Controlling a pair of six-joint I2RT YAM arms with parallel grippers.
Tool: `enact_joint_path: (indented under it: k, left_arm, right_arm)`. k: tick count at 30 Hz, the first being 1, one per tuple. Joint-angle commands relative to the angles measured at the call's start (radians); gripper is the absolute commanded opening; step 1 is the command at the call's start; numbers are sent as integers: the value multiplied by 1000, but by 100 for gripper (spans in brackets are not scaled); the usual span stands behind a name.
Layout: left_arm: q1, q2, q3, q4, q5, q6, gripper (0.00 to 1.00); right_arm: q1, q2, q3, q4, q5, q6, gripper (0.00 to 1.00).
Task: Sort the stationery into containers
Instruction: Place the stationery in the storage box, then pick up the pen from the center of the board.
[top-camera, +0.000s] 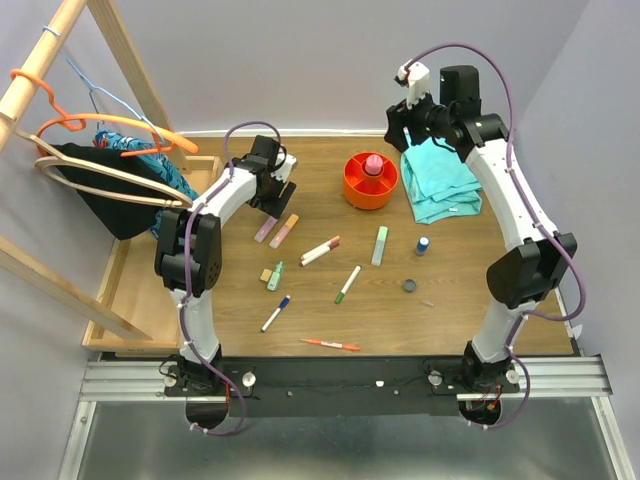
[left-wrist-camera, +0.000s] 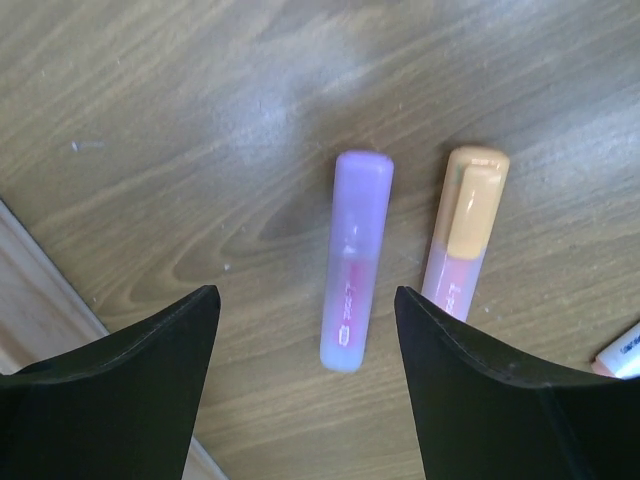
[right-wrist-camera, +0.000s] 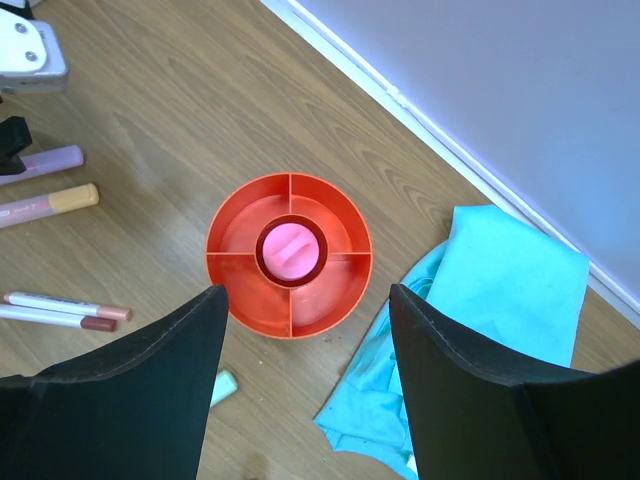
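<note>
Left fingers (left-wrist-camera: 130, 390) stand apart, empty, with the pale purple plastic highlighter (left-wrist-camera: 355, 260) lying on the wooden desk (left-wrist-camera: 200, 120) between them. Right fingers (right-wrist-camera: 120, 400), apart and empty too, frame the round orange plastic tub (right-wrist-camera: 238, 228) below.

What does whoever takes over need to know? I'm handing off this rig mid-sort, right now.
Left gripper: open, empty, over the purple highlighter, which lies on the table beside an orange-capped one.
Right gripper: open, empty, above the tub.
Done: pink bottle stands in the tub's centre cup. The outer compartments look empty.
Left: both those highlighters, markers, green highlighter, blue-capped bottle, disc, pens and eraser, all loose on the table.
</note>
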Motion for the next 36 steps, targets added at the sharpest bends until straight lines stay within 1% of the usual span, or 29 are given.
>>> enact_joint_path:
  k: [1,3,6,11,13,17,23,24,27,28,30,31,33,34,35,36]
  left_arm:
    - [-7,30,67,-40,60,18,79]
    - [-5,55,73,-53,68,21,78]
    - [-7,79,78,-54,62,27,77]
    - [-7,119,115,-57,80,31,74]
    - [-7,162,142,-78,76,36,71]
    - [-4,193,164,-60,75,30,68]
    - [-4,218,150,-63,103,8,56]
    - [-4,215,147,-66,111,5,50]
    - [-4,201,147,-80,132,14,40]
    - [-4,195,153,-84,144,15,38]
    - [-2,164,196,-104,178,10,35]
    - [-4,152,217,-109,225,2,34]
    - [-4,123,299,-119,270,-8,32]
    - [-4,118,334,-123,319,-15,32]
    - [-4,110,395,-121,339,-31,31]
    - [-4,100,421,-92,359,-45,31]
  right_arm:
    - [-13,-86,-34,17,0,-17,73]
    - [-13,-103,-83,28,-11,-9,73]
    - [-15,-115,-102,38,4,14,73]
    - [-15,-120,-102,62,26,28,73]
    - [-15,-121,-108,65,35,23,73]
    - [-15,-126,-120,68,52,17,73]
    - [-15,-129,-143,66,59,12,73]
    - [-16,-127,-145,66,61,9,73]
    - [-16,-124,-151,69,75,3,73]
    - [-18,-123,-153,69,78,2,73]
    - [-18,-118,-159,68,104,0,73]
    - [-21,-117,-163,74,113,3,73]
    - [-30,-112,-174,86,153,34,72]
    - [-36,-111,-186,98,163,49,72]
    - [-45,-110,-192,106,171,66,71]
    - [-62,-110,-202,112,176,98,71]
